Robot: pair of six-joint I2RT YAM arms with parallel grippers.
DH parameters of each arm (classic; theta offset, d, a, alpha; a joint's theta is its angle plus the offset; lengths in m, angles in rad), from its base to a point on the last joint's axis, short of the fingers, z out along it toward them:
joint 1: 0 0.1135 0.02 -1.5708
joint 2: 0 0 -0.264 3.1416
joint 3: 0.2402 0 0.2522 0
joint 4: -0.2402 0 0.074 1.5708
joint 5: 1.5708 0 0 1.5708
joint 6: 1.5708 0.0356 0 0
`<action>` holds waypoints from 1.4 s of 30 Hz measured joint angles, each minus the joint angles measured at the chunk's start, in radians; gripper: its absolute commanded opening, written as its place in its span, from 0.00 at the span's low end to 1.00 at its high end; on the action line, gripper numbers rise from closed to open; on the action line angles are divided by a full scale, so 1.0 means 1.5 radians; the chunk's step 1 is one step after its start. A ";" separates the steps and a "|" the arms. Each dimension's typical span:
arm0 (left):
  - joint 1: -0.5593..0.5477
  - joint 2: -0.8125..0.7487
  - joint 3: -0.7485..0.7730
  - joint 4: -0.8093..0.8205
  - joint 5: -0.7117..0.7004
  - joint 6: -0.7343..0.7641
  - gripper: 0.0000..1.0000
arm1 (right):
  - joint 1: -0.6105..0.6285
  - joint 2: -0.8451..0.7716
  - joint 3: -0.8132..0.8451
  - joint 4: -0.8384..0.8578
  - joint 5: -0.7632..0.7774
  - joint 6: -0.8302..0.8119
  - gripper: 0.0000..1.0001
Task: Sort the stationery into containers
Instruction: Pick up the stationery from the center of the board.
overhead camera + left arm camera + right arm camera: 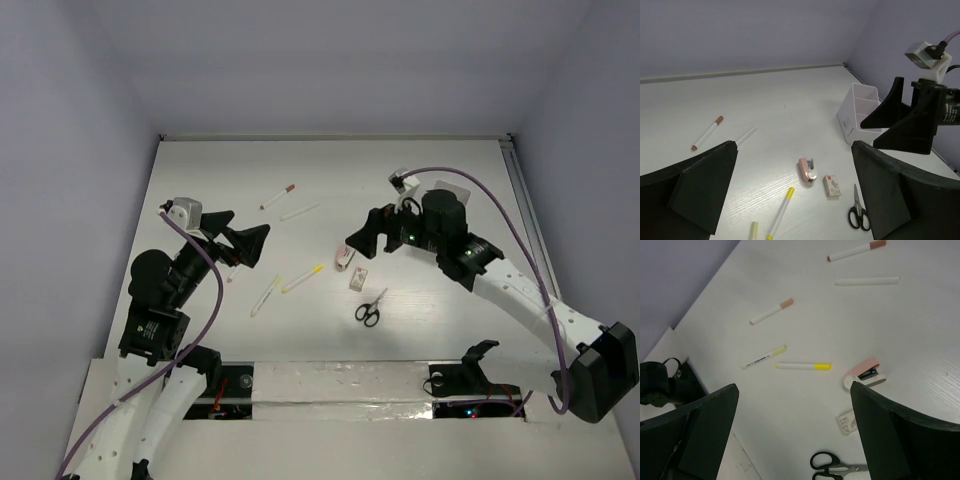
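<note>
Stationery (303, 278) lies scattered across the middle of the bench (200, 165), none of it yet in the tray (456, 186). From the top camera the tray is only a white corner behind the right arm. Your left claw (245, 236) and right claw (366, 234) both hang released and empty, facing each other over the spread. The pink stapler (344, 258), eraser (359, 278) and scissors (369, 308) lie just below the right claw, and the pens fan out toward the left one.

From the left wrist you get what the top view hides: the tray stands at the far right of the bench, compartments open upward, with the right claw beside it. The red-capped pen (707, 133) and white pen (746, 136) lie apart from each other, with nothing else touching them.

From the right wrist the tray is out of view. You do see five pens there, including a pink-capped pen (771, 311) that the left wrist view misses. The yellow-tipped pen (802, 366) lies near a pale pen (764, 357), not touching it.

I judge the step in hand to be the first pick. Choose an isolated piece and come straight down on it. Set the fingers across a pen's shaft near its middle so it cannot swing, and check the tray in the left wrist view before you carry.
</note>
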 measured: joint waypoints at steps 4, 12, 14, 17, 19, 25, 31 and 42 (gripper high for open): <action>0.000 0.000 0.000 0.000 0.003 0.000 0.99 | 0.042 0.039 0.010 -0.021 0.061 -0.008 1.00; 0.000 -0.001 0.000 0.000 0.006 0.002 0.99 | 0.118 0.173 0.053 -0.054 0.190 -0.011 1.00; 0.000 -0.002 0.000 0.000 0.006 0.002 0.99 | 0.127 0.208 0.064 -0.059 0.216 -0.008 1.00; 0.000 -0.005 0.000 0.000 0.005 0.002 0.99 | 0.136 0.259 0.083 -0.068 0.249 -0.002 1.00; 0.000 -0.007 0.000 0.000 0.005 0.002 0.99 | 0.139 0.289 0.095 -0.072 0.269 0.005 1.00; -0.005 -0.009 0.000 -0.001 0.004 0.003 0.99 | 0.139 0.321 0.108 -0.081 0.306 0.016 1.00; -0.006 -0.011 0.000 -0.001 0.004 0.003 0.99 | 0.139 0.306 0.108 -0.083 0.327 0.016 1.00; -0.006 -0.011 0.000 -0.001 0.004 0.003 0.99 | 0.139 0.332 0.132 -0.108 0.381 0.022 1.00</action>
